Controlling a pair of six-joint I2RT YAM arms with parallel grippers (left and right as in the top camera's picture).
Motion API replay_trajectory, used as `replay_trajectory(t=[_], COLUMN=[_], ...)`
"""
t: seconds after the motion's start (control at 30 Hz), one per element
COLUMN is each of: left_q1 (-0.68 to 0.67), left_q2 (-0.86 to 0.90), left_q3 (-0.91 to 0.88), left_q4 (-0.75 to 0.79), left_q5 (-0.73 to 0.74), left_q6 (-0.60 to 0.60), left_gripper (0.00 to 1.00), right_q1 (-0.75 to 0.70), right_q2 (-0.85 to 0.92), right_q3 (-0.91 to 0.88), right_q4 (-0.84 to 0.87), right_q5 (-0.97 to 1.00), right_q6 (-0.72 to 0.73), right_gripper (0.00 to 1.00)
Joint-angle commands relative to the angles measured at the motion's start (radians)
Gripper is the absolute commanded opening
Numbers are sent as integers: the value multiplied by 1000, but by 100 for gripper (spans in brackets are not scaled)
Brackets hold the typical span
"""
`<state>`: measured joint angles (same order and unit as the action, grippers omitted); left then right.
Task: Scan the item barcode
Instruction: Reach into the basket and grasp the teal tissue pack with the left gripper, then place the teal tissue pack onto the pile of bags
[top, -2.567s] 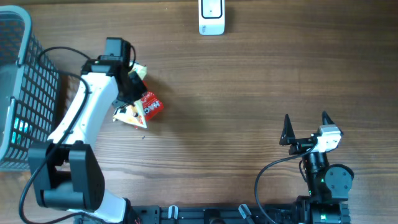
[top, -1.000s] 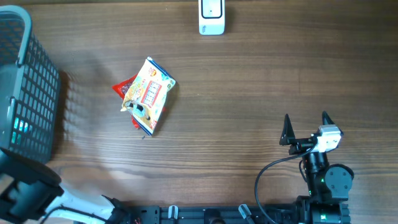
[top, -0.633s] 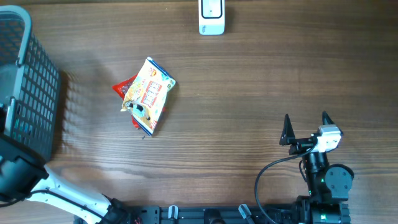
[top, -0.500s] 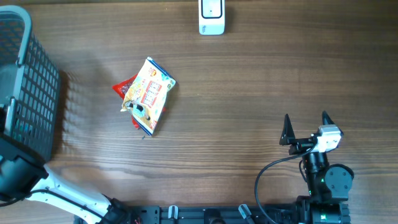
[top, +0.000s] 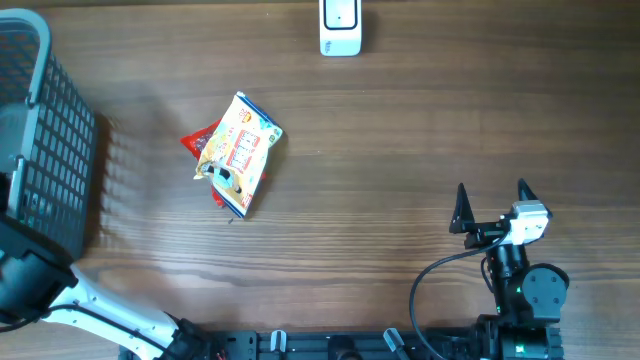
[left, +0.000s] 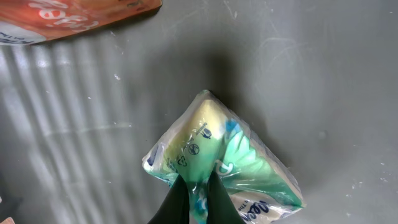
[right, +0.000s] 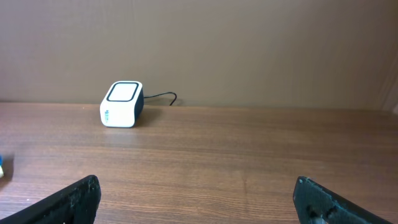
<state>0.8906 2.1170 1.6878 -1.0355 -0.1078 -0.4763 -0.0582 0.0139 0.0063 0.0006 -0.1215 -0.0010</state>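
Observation:
In the left wrist view, my left gripper (left: 198, 182) is shut on a green-and-white plastic pack (left: 217, 155), pinching its near edge above the grey basket floor (left: 323, 93). From overhead this gripper is hidden; only the left arm (top: 30, 285) shows, beside the basket (top: 45, 150). The white barcode scanner (top: 340, 27) stands at the far edge of the table, and also appears in the right wrist view as the scanner (right: 122, 104). My right gripper (top: 493, 205) rests open and empty at the lower right, its fingers (right: 74, 199) wide apart.
A yellow snack bag (top: 240, 150) lies on top of a red pack (top: 197, 141) on the table, left of centre. An orange pack (left: 68, 15) lies in the basket beyond the held one. The scanner's cable (right: 163, 96) runs along the back edge.
The left arm left the snack bags on the table and went into the basket. Its jaws closed on the green-and-white pack within the last half second. The right arm has stayed still.

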Motion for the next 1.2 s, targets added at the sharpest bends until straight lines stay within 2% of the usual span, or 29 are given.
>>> replay_trajectory(t=[0.0,0.23,0.33,0.53,0.63,0.7,0.77,0.93,1.03,1.07,1.17], left_q1=[5,5,5,1,-27,-85,-168,-457,-634,-723,-857], left_q2=[-41,-259,-386,-644,-701,-714,-710,-674,-615,-570,-459], left_q3=[2,33,33,33,33,33,33,31,31,31,31], left_q4=[-7,10,54,192,206,193,156,40,-39,-90,-156], left_q5=[-3,-1,50,389,529,656,714,637,470,358,248], left_q6=[2,-2,-3,-13,-103,-135,-135,-93,-51,-51,-52], left_gripper=[4,4,4,4,4,4,4,4,4,4,4], right_q1=[-7,-7,-7,-7,-7,-7,-7,-7,-7,-7,-7], right_q2=[-4,-4,-4,-4,-4,-4,-4,-4,-4,-4,-4], right_q3=[-1,-1,-1,-1,-1,-1,-1,-1,-1,-1,-1], right_q4=[5,5,5,5,5,5,5,5,5,5,5], right_q5=[17,17,17,17,17,16,17,17,17,17,16], right_q6=[8,8,8,7,8,8,8,8,8,8,8], right_gripper=[100,100,100,100,100,100,100,100,100,99,100])
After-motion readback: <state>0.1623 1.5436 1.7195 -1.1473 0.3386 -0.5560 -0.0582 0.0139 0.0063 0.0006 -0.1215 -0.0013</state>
